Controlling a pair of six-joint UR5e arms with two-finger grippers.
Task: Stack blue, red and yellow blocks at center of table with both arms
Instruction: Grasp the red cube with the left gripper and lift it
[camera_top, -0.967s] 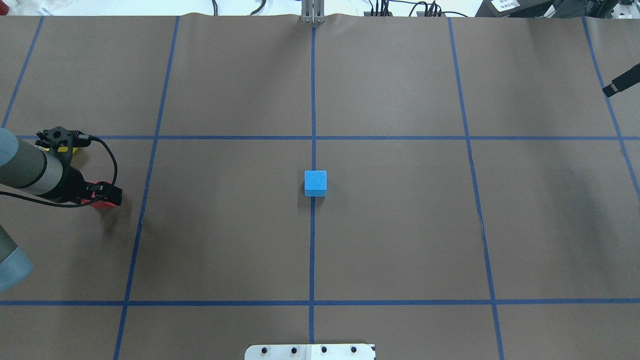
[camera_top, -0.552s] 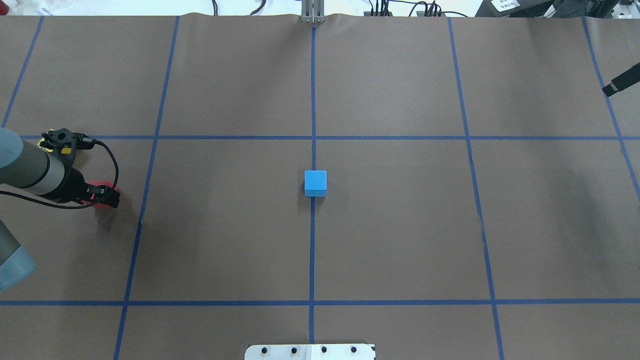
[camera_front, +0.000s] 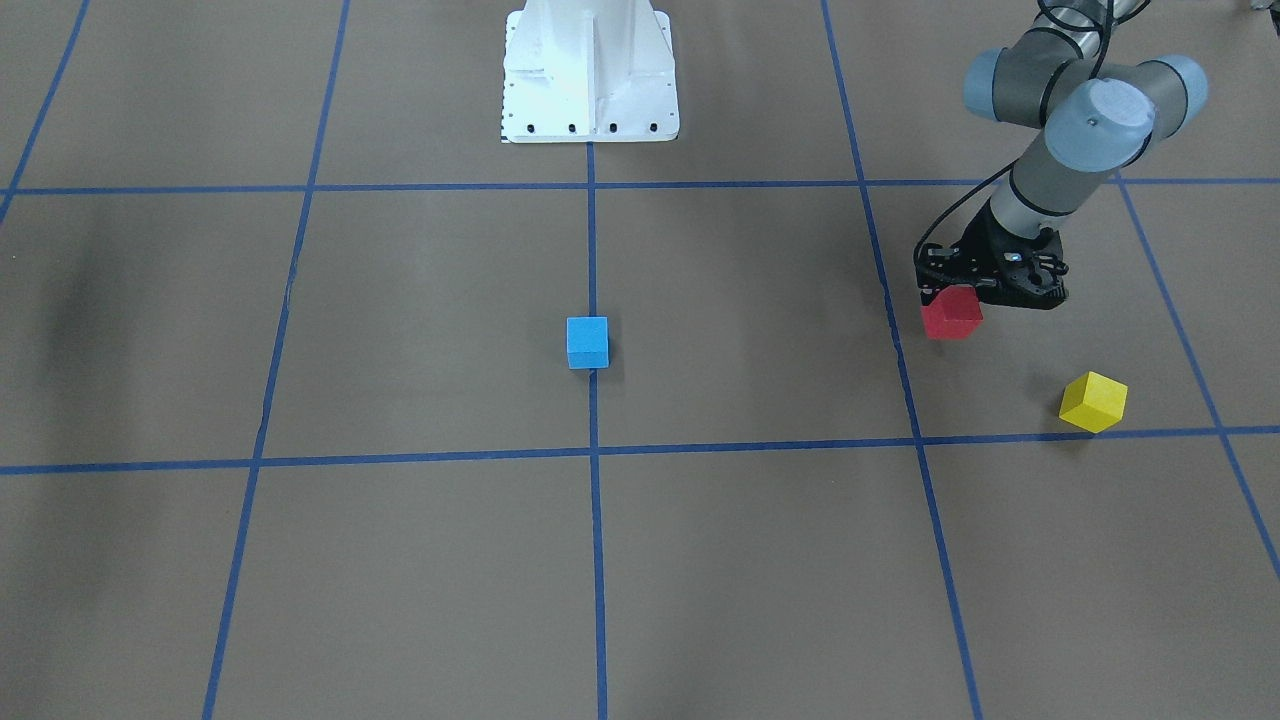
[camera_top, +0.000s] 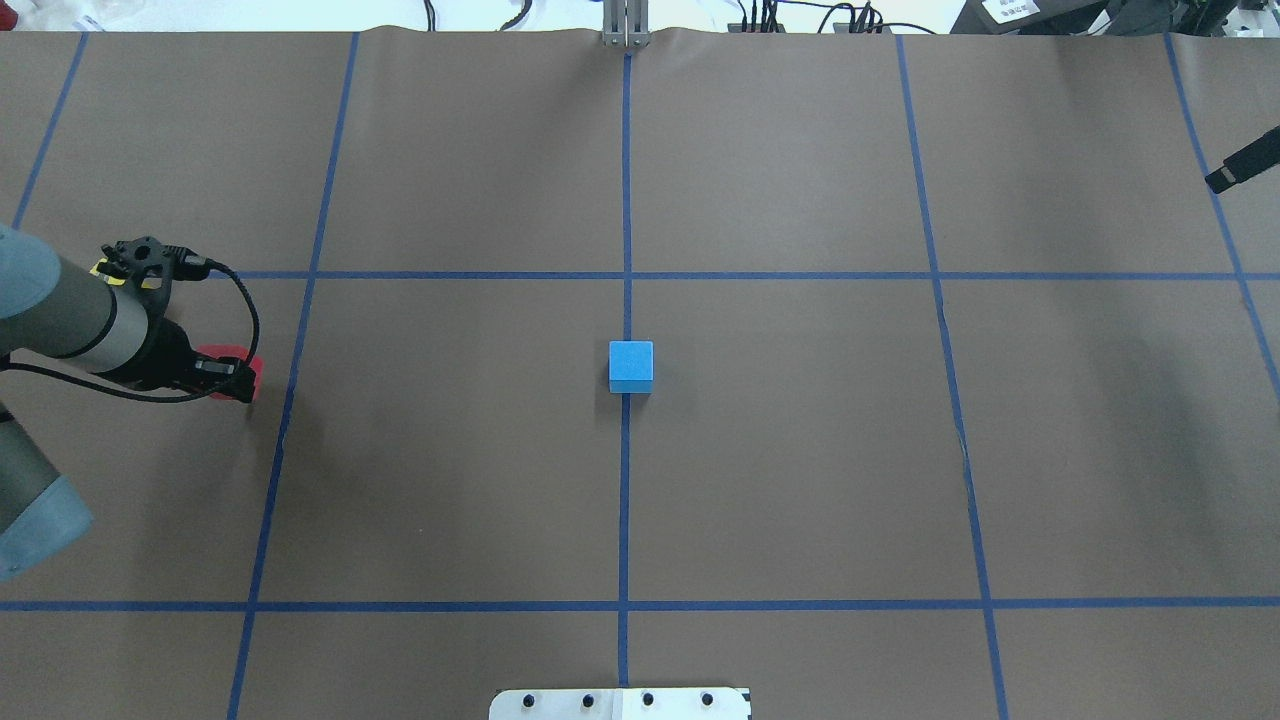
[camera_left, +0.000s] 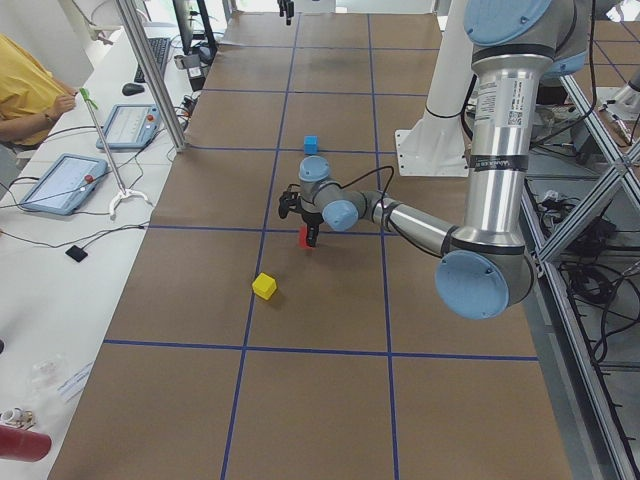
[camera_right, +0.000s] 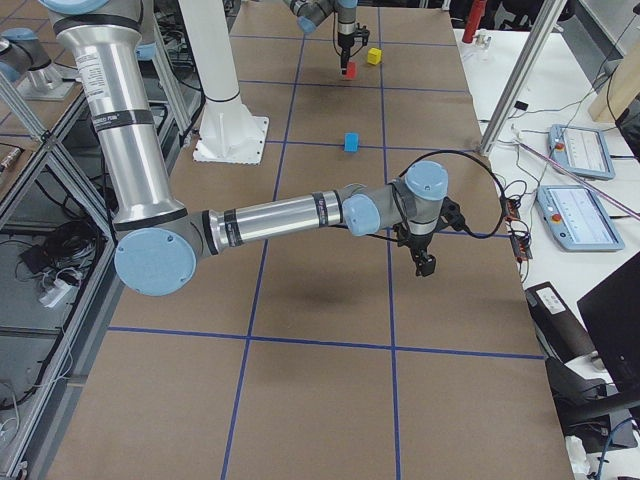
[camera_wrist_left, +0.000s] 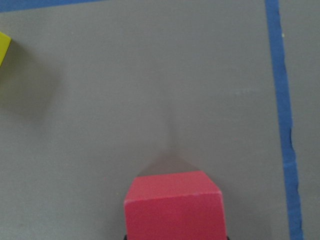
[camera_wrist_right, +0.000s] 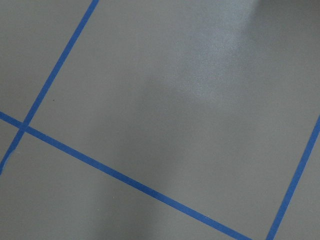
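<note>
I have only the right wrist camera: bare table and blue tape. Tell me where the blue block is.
Observer: The blue block sits on the middle tape line at the table centre.
Operator: Now report the red one.
Observer: The left gripper grips the red block.
Operator: Give me the yellow.
Observer: The yellow block lies on the table, apart from the red block, with nothing touching it.

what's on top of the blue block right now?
Nothing. The blue block has a bare top face in overhead and front views, nothing covering it. The red block is aside in the left gripper; the yellow block sits on the table.
</note>
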